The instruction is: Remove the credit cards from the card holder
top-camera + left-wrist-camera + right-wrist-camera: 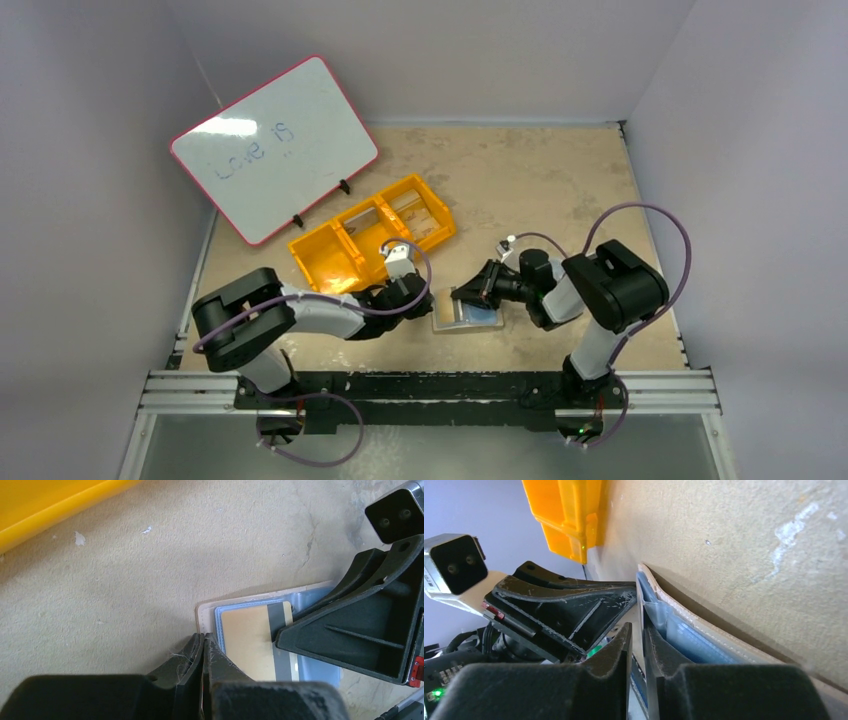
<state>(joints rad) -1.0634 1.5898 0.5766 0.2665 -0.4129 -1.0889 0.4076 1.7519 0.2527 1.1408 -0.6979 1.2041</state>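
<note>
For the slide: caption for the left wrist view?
Left hand closed at the open card holder's edge, right hand over the tan credit card.

The card holder (204, 617) is lying open flat on the table, light-blue panels up with tan edging. One tan credit card (247, 640) with a dark stripe sits on a panel.

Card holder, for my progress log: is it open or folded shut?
Open: the card holder shows its blue inside facing up, with a tan card in it.
</note>
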